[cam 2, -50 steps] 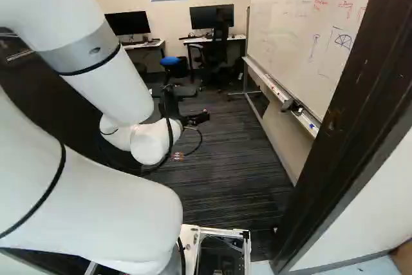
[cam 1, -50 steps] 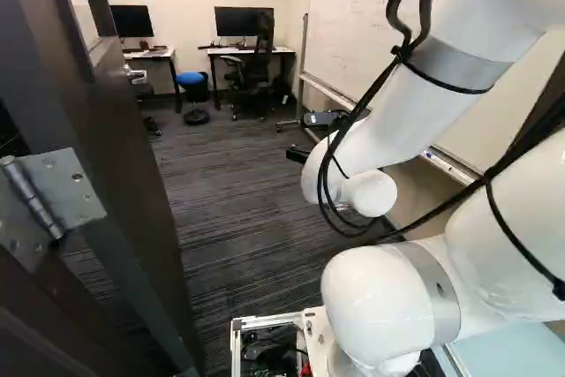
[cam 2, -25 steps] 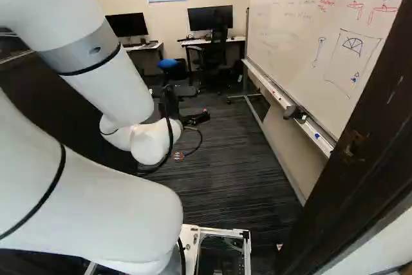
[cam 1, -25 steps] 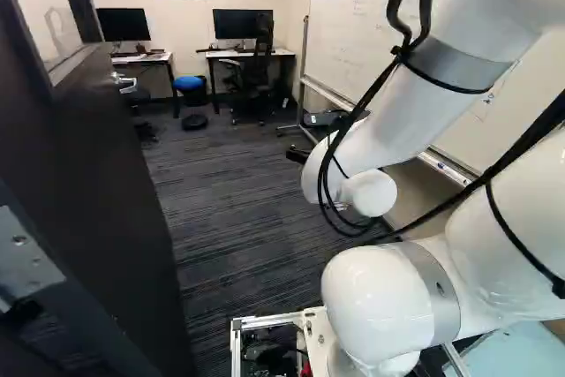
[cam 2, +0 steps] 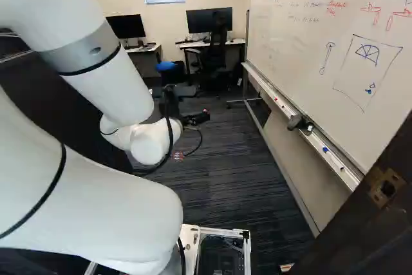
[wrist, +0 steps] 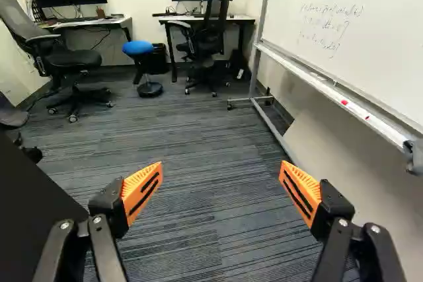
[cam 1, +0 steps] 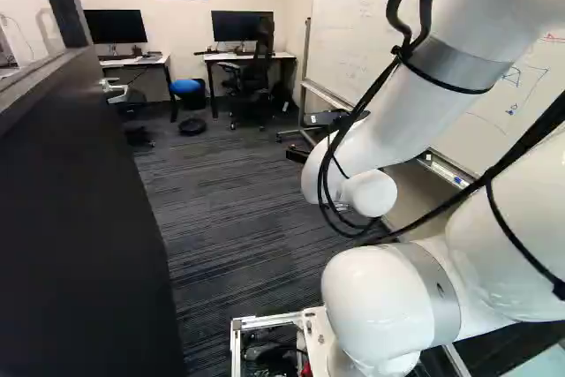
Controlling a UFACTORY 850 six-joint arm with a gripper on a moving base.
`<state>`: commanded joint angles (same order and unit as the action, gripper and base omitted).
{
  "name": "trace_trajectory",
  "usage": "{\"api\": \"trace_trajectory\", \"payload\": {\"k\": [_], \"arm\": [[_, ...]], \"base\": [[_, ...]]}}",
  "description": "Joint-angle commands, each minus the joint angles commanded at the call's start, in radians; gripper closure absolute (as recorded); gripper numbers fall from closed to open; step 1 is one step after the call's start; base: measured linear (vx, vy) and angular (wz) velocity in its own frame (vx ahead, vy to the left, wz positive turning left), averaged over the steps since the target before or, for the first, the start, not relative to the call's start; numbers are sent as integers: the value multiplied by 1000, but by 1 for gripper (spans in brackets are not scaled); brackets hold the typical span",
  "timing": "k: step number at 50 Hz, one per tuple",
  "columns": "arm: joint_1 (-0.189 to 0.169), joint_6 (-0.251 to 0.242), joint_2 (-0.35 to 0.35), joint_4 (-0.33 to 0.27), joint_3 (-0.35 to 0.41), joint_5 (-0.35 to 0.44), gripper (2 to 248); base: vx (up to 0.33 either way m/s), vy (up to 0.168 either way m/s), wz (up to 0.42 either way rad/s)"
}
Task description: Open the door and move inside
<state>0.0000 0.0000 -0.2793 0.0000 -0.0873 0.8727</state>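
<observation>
At the left of the left base view, the dark, flat-faced door with a glass panel [cam 1: 79, 218] was seen standing open. Beyond its far edge, a round blue-topped stool [cam 1: 185, 86] was placed on the grey striped carpet [cam 1: 238, 218]. The black two-fingered gripper with orange pads [cam 2: 201, 104] was held over the carpet, spread wide and released, with the door left beside and apart from it. To its right, a white whiteboard in a metal frame [cam 2: 335, 62] was stood along the carpet's right side.
</observation>
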Motion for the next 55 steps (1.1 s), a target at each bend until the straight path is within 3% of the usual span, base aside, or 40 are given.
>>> {"api": "trace_trajectory", "payload": {"k": [55], "arm": [[0,0,0,0,0,0,3]], "base": [[191,10,26]]}}
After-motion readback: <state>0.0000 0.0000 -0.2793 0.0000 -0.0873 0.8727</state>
